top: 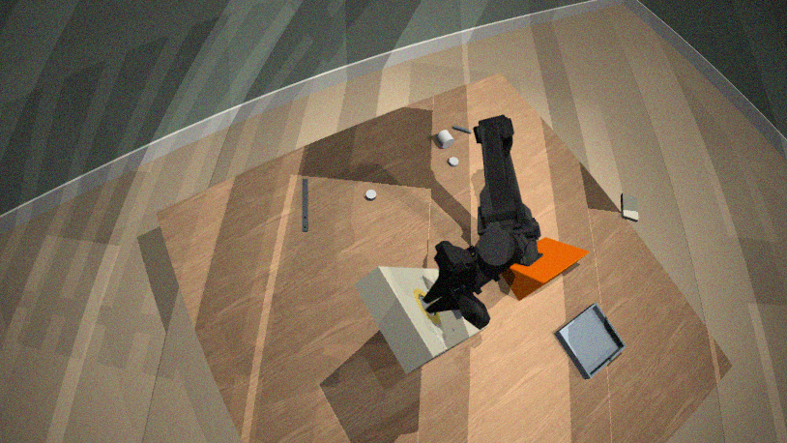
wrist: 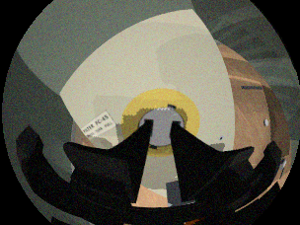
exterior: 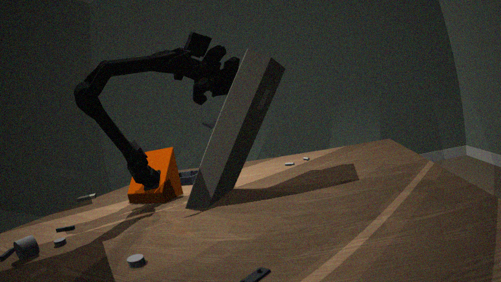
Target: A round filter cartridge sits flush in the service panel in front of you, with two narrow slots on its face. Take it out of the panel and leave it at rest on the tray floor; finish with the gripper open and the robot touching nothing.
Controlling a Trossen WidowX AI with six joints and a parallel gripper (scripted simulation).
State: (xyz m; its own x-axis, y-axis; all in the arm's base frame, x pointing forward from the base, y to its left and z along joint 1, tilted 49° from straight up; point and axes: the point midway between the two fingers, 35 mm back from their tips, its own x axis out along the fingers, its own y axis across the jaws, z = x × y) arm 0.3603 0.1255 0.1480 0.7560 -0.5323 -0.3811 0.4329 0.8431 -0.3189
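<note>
The round grey cartridge (wrist: 162, 134) sits in the pale, tilted service panel (top: 392, 316) (exterior: 229, 119) (wrist: 123, 64), inside a yellow ring (top: 418, 296) (wrist: 191, 108). Its two slots are not clearly visible behind the fingertips. My gripper (top: 425, 306) (wrist: 161, 126) is at the panel face, with its fingers partly open and a gap between them. The tips overlap the left and right sides of the cartridge face; how deep they reach is hidden. The panel hides the tips in the exterior view. The blue-grey tray (top: 591, 340) (exterior: 188, 177) holds nothing.
An orange wedge (top: 555, 259) (exterior: 160, 162) stands beside the arm base. A dark bar (top: 305, 204) (exterior: 256, 274), a white cylinder (top: 446, 139) (exterior: 26, 247) and small white discs (top: 370, 194) (exterior: 135, 260) lie on the table. A pale block (top: 629, 208) lies beyond the wedge.
</note>
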